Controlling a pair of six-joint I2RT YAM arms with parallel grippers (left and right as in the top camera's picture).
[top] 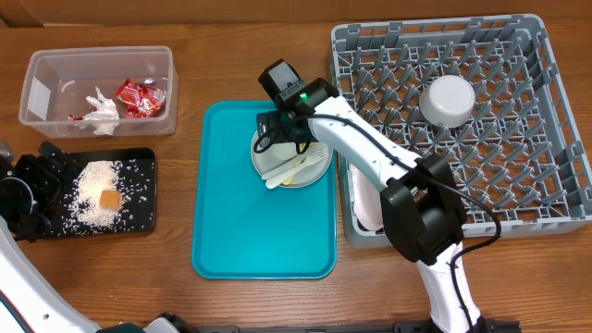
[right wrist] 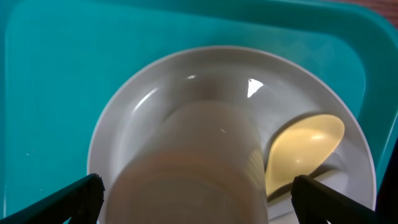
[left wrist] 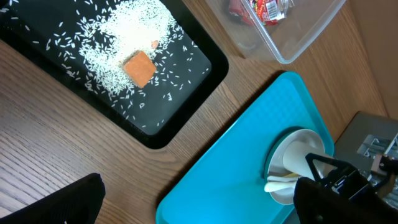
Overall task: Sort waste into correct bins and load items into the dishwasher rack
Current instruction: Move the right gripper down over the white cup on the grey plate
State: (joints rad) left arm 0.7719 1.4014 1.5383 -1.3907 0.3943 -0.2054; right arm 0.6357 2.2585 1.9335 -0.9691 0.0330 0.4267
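Note:
A small white cup stands on a grey plate on the teal tray. A pale yellow spoon lies on the plate beside the cup, with a fork. My right gripper is open, low over the plate, one finger on each side of the cup and apart from it. My left gripper is open and empty above the table at the far left. The rack holds an upturned white bowl. A white plate shows at its front left, partly hidden by my arm.
A clear tub at the back left holds a red wrapper and a white napkin. A black tray at the left holds rice and an orange cube.

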